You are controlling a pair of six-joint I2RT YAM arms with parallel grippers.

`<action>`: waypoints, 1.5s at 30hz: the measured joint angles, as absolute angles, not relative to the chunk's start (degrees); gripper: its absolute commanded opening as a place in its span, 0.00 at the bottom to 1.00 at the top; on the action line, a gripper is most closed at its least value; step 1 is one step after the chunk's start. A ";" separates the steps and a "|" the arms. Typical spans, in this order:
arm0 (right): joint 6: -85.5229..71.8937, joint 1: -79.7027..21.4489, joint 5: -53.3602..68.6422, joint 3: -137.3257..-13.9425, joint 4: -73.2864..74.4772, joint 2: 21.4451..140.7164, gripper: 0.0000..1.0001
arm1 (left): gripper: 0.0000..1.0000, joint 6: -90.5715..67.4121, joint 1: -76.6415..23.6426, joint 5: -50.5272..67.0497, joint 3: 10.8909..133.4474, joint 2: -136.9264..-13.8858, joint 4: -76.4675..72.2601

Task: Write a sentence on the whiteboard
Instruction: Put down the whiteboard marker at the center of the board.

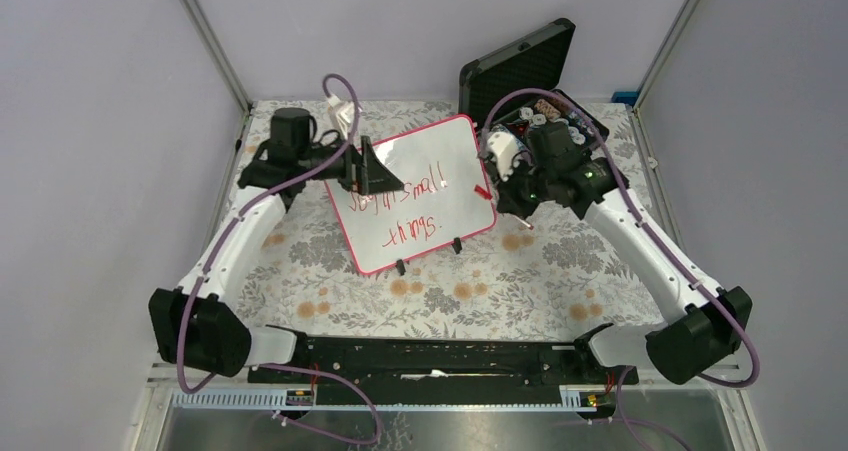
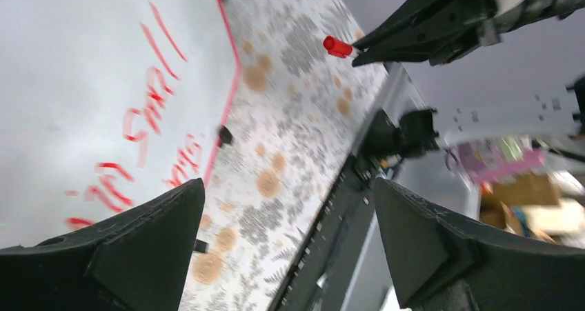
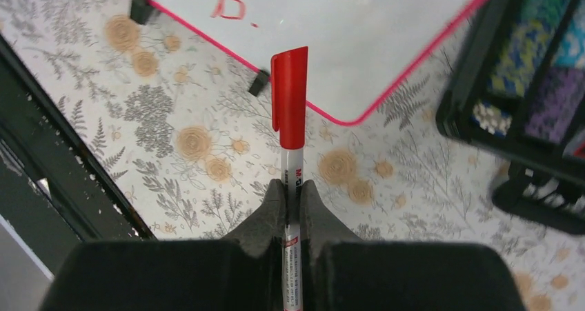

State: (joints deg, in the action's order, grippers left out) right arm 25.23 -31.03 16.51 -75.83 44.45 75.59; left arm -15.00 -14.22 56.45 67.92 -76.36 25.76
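The whiteboard [image 1: 425, 166] with a pink-red rim lies tilted on the floral tablecloth, with two black clip feet on its near edge. The sentence [image 1: 405, 211] is in red in two lines, roughly "Joy in small things." My left gripper [image 1: 378, 176] is open and empty over the board's left part. In the left wrist view the board [image 2: 76, 56] and the red words [image 2: 141, 114] lie at the upper left, above the left finger. My right gripper [image 3: 290, 187] is shut on a white marker with a red cap [image 3: 290, 97], just off the board's right edge [image 1: 482, 192].
An open black case [image 1: 530, 71] holding small items stands at the back right, close behind the right gripper; it also shows in the right wrist view [image 3: 524, 90]. The black base rail [image 1: 430, 356] runs along the near table edge. Grey walls enclose the table.
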 measured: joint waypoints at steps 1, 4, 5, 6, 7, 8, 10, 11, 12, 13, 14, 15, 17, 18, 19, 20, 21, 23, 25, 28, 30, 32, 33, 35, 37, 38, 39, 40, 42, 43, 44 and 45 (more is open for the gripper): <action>24.73 -28.23 17.65 -75.22 44.36 75.59 0.00 | 0.99 -15.05 -12.60 55.09 69.21 -75.55 26.02; 24.16 -20.93 19.44 -72.47 43.86 75.59 0.00 | 0.99 -15.27 -8.95 52.56 72.40 -73.73 26.04; 24.14 -18.48 19.68 -71.02 43.64 75.59 0.00 | 0.99 -15.49 -7.40 51.96 73.23 -73.17 26.04; 24.14 -16.25 19.86 -69.45 43.40 75.57 0.00 | 0.99 -15.75 -5.58 51.07 73.84 -72.53 26.00; 24.14 -15.03 19.94 -68.45 43.35 75.57 0.00 | 0.99 -16.10 -3.95 50.41 74.15 -71.92 25.93; 24.14 -11.92 20.12 -65.89 43.22 75.57 0.00 | 0.99 -16.40 -2.09 49.65 74.22 -71.35 25.85; 24.25 -7.92 20.25 -62.87 43.00 75.57 0.00 | 0.99 -17.10 2.52 48.29 74.22 -70.59 25.87; 24.32 -6.09 20.12 -61.54 42.94 75.59 0.00 | 0.99 -17.52 4.19 47.66 74.22 -70.54 25.85; 24.43 -3.92 19.90 -60.03 42.50 75.61 0.00 | 0.99 -17.87 5.78 47.18 74.19 -70.54 25.80; 24.56 -1.98 19.42 -58.67 42.00 75.68 0.00 | 0.99 -18.13 7.14 46.63 74.11 -70.52 25.78; 24.62 -0.60 18.98 -57.67 41.36 75.88 0.00 | 0.99 -18.35 8.29 46.09 73.97 -70.54 25.78; 24.71 1.17 18.46 -56.38 40.27 76.27 0.00 | 0.99 -18.48 9.02 45.65 73.73 -70.50 25.76; 24.82 3.22 17.41 -54.85 38.72 77.65 0.00 | 0.99 -18.52 9.47 45.17 73.32 -70.50 25.76; 24.82 3.84 17.04 -54.35 37.93 78.54 0.00 | 0.99 -18.50 9.47 45.08 73.06 -70.50 25.65; 24.82 4.21 16.73 -53.95 37.21 79.48 0.00 | 0.99 -18.52 9.47 45.08 72.79 -70.50 25.65; 24.75 4.43 16.34 -53.63 36.21 80.62 0.00 | 0.99 -18.52 9.50 45.08 72.49 -70.48 25.69; 24.64 4.51 15.99 -53.43 35.29 81.60 0.00 | 0.99 -18.50 9.52 45.10 72.31 -70.48 25.74; 24.29 4.58 15.53 -53.39 33.67 83.40 0.00 | 0.99 -18.50 9.52 45.10 71.99 -70.48 25.67; 23.79 4.58 15.22 -53.39 31.83 85.32 0.01 | 0.99 -18.50 9.65 45.06 71.81 -70.46 25.63; 23.03 4.67 14.44 -53.41 30.04 87.88 0.02 | 0.99 -18.50 9.74 45.08 71.57 -70.28 25.61; 22.52 4.67 14.09 -53.41 29.12 89.65 0.03 | 0.99 -18.48 9.78 45.10 71.57 -70.11 25.54; 22.13 4.67 13.91 -53.41 28.49 90.91 0.05 | 0.99 -18.48 9.82 45.10 71.53 -69.80 25.54; 21.98 4.67 13.69 -53.41 28.10 91.57 0.07 | 0.99 -18.48 9.82 45.12 71.50 -69.65 25.56; 21.71 4.67 13.08 -53.58 27.59 92.55 0.11 | 0.99 -18.48 9.82 45.17 71.50 -69.36 25.54; 21.58 4.67 12.93 -54.04 27.51 93.65 0.17 | 0.99 -18.46 9.82 45.17 71.46 -69.25 25.54; 21.47 4.67 12.93 -54.28 27.46 94.17 0.21 | 0.99 -18.46 9.82 45.17 71.46 -69.23 25.56; 21.47 4.67 12.91 -54.50 27.46 94.70 0.25 | 0.99 -18.44 9.82 45.17 71.44 -69.21 25.58; 21.37 4.67 12.91 -54.59 27.35 95.18 0.27 | 0.99 -18.44 9.82 45.17 71.40 -69.21 25.58; 21.21 4.67 12.93 -54.59 27.40 95.66 0.32 | 0.99 -18.33 9.82 45.17 71.24 -69.21 25.63; 21.15 4.67 12.91 -54.59 27.46 95.68 0.36 | 0.99 -18.22 9.82 45.17 71.20 -69.21 25.71; 21.19 4.67 12.93 -54.59 27.49 95.68 0.38 | 0.99 -17.98 9.82 45.17 71.20 -69.21 25.89; 21.10 4.67 12.97 -54.59 27.49 95.68 0.40 | 0.99 -17.93 9.82 45.17 71.20 -69.21 26.00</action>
State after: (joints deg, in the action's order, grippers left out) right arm 21.10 4.67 12.97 -54.59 27.49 95.68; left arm -17.93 9.82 45.17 71.20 -69.21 26.00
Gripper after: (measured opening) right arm 0.332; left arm 0.986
